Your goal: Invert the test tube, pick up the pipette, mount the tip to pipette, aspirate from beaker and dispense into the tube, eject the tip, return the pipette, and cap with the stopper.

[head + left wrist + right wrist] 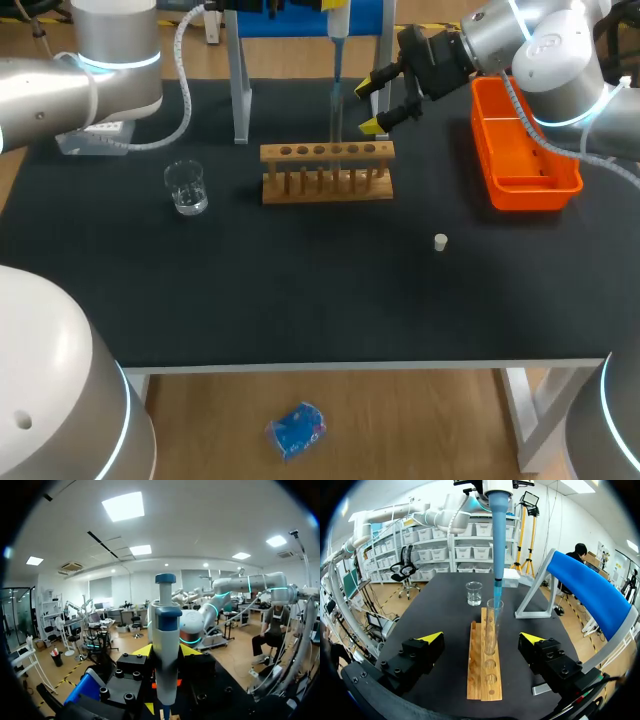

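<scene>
The black table (300,300) spans the head view. The left arm (100,60) comes in at the far left corner and the right arm (540,50) at the far right. A blue-topped stand (590,595) on grey legs sits at the far edge, behind the wooden test tube rack (327,170), which lies mid-table. The orange bin (522,185) is to the right of the rack, well apart from it.

The left gripper (165,650) pinches the body of the pipette (165,625) between its fingers. It holds the pipette upright above the rack, with the blue pipette tip (498,545) pointing down. The end of the tip is inside the mouth of the test tube (492,630), which stands upright in a hole of the rack.

The right gripper (366,107) hovers at the rack's right end. Its fingers are spread wide, one on either side of the rack's line, and they touch nothing.

The glass beaker (186,187) stands left of the rack. The small white stopper (440,241) lies alone on the table, nearer the front and right of the rack.
</scene>
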`<state>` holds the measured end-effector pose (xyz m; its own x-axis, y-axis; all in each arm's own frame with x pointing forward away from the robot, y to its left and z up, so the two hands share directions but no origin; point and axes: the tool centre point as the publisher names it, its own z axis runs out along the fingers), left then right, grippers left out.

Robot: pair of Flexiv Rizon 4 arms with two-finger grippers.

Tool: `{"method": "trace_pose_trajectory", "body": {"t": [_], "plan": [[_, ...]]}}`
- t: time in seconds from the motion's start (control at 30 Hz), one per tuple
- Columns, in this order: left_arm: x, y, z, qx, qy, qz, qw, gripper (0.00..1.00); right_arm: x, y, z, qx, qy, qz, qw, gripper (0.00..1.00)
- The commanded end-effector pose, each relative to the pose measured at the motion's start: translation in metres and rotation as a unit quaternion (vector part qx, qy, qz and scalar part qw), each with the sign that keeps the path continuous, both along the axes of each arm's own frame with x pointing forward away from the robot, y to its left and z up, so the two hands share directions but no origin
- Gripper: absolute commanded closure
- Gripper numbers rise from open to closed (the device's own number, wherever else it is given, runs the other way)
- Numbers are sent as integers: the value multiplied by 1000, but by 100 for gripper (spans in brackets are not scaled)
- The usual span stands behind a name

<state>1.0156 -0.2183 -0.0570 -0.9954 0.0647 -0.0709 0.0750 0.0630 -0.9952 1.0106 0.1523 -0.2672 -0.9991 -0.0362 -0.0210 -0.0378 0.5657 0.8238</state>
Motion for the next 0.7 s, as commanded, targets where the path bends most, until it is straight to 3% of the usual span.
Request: {"method": "trace_pose_trajectory", "body": {"t": [0.03,0.7], "plan": [[1,-2,-3,-2,1,-1,1000,100,0,0,0,-1,0,0,1000,0],[1,2,-16,4,14,7,1000,100,0,0,0,-1,0,0,1000,0]]}}
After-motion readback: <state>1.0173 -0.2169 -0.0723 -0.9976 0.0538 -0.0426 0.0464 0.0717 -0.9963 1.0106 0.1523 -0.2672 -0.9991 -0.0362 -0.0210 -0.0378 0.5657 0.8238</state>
